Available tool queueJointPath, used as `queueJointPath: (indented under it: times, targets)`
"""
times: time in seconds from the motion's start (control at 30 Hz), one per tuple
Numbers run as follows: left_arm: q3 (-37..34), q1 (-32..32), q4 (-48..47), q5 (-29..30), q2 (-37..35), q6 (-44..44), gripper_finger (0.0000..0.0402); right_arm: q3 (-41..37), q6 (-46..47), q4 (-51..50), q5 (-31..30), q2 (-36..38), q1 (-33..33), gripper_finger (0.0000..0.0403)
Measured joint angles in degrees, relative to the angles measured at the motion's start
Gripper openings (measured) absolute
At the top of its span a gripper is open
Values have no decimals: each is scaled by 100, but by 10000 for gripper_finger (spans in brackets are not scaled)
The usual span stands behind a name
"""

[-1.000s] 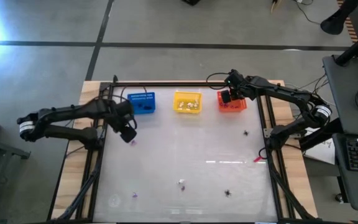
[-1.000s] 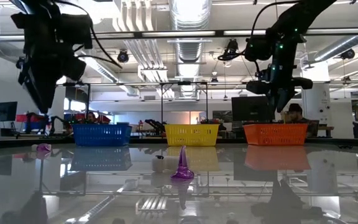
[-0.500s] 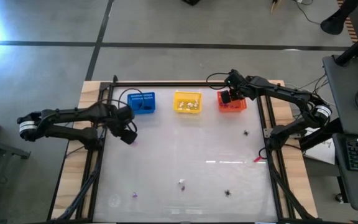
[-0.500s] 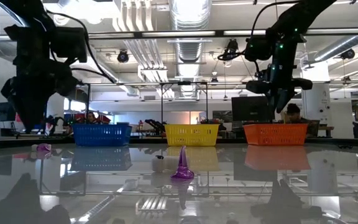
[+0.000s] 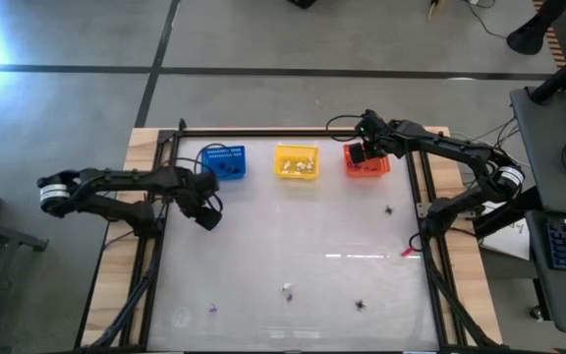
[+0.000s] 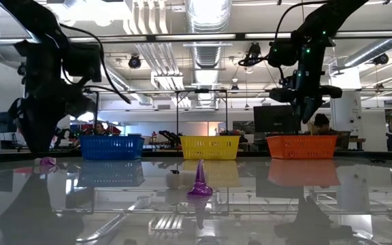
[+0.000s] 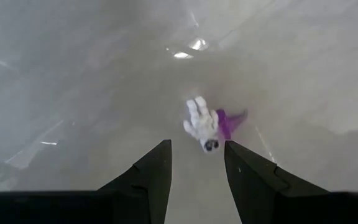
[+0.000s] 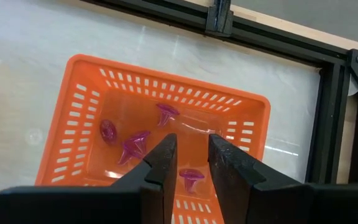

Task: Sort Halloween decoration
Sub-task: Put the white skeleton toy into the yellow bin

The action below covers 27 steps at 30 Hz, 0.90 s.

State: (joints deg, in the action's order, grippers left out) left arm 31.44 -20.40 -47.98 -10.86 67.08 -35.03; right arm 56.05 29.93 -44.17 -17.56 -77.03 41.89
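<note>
Halloween decoration trinkets, tiny white, purple and black plastic pieces, lie scattered over the glossy white bench (image 5: 293,236). From above, a black spider (image 5: 389,209) sits near the right edge, and a white piece (image 5: 287,289), a second black spider (image 5: 361,305) and a purple piece (image 5: 212,309) lie along the near edge. The left hand (image 5: 208,217) has come almost straight down over the last second, now low over the bench near the left edge. The right hand (image 5: 359,154) has not moved from above the orange-red mesh basket (image 5: 367,163); the yellow mesh basket (image 5: 296,161) between them holds white pieces.

At bench height, the left arm has dropped close to the surface beside a small purple piece (image 6: 46,162), and a purple witch hat (image 6: 199,182) stands upright mid-bench.

The left wrist camera shows that hand's fingers (image 7: 151,177) spread apart and empty, lined up on a white skeleton trinket (image 7: 202,124) lying against a purple scrap (image 7: 229,122); this looks like the approach to the next pick.

The right wrist camera shows its fingers (image 8: 162,162) slightly parted with nothing between them, over several purple witch hats (image 8: 132,146) inside the orange-red basket, so that drop seems done.
</note>
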Motion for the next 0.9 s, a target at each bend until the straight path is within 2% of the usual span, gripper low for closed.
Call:
queueJointPath:
  times: [0.47, 0.6, 0.77, 0.9]
  targets:
    - [15, 15, 450, -14, 820, 292, 122, 0, 2, -2, 0, 0, 0, 82]
    - [29, 26, 398, 19, 1013, 530, 89, 0, 2, -4, -2, 0, 0, 82]
    - [102, 28, 252, 40, 1013, 885, 18, 0, 2, -4, 0, 0, 0, 82]
    - [242, 37, 144, 40, 897, 1007, 11, 0, 2, -4, -2, 0, 0, 82]
